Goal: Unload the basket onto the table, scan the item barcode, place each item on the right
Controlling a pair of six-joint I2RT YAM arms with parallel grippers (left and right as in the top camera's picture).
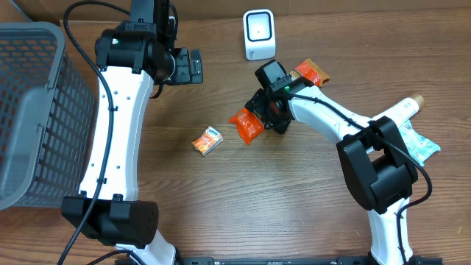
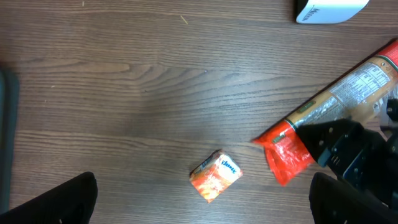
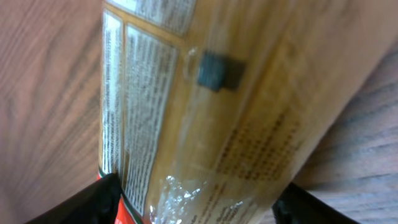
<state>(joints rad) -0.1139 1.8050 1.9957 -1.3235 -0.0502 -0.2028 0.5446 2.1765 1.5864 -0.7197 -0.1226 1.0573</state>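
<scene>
A long packet with red ends and a clear printed middle lies slanted on the wooden table, below the white scanner. My right gripper is down over its middle. In the right wrist view the packet fills the frame and the right gripper has a finger pressed against each edge, shut on it. My left gripper hovers high at the back left. It is open with nothing between its fingers. The left wrist view also shows the packet and the scanner.
A small orange tissue pack lies left of the packet, seen under the left gripper. A grey mesh basket stands at the left edge. A white bottle and a teal pouch lie at the right.
</scene>
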